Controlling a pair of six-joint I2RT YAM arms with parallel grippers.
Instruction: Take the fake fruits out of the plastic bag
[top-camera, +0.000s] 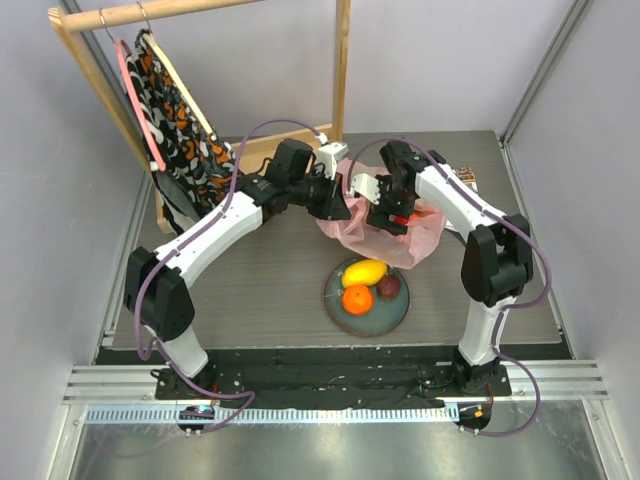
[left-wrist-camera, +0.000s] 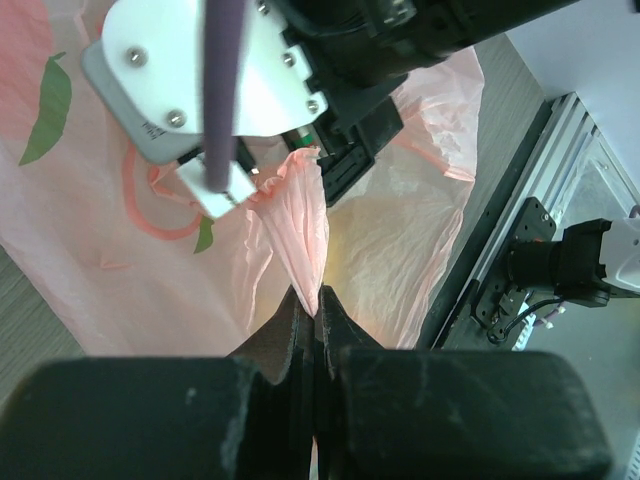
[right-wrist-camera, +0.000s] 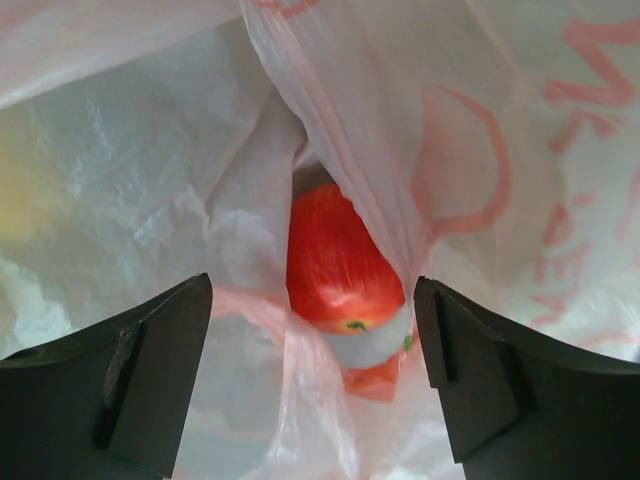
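Observation:
The pink plastic bag (top-camera: 425, 240) lies behind the plate (top-camera: 340, 305). My left gripper (top-camera: 340, 205) is shut on a pinched fold of the plastic bag (left-wrist-camera: 300, 225) and holds its left edge up. My right gripper (top-camera: 392, 215) is open above the bag's mouth. In the right wrist view the red apple (right-wrist-camera: 335, 260) sits inside the bag (right-wrist-camera: 150, 150) between my open fingers (right-wrist-camera: 140, 370), partly veiled by plastic. On the plate lie the yellow-orange mango (top-camera: 365, 271), the orange (top-camera: 357, 298) and the dark purple fruit (top-camera: 389, 287). Green apples and grapes are hidden.
A wooden rack (top-camera: 100, 60) with a black, white and orange printed cloth (top-camera: 180, 130) on a pink hanger stands at the back left. A small dark object (top-camera: 468, 178) lies at the back right. The table's metal rail (top-camera: 330, 395) runs along the near edge.

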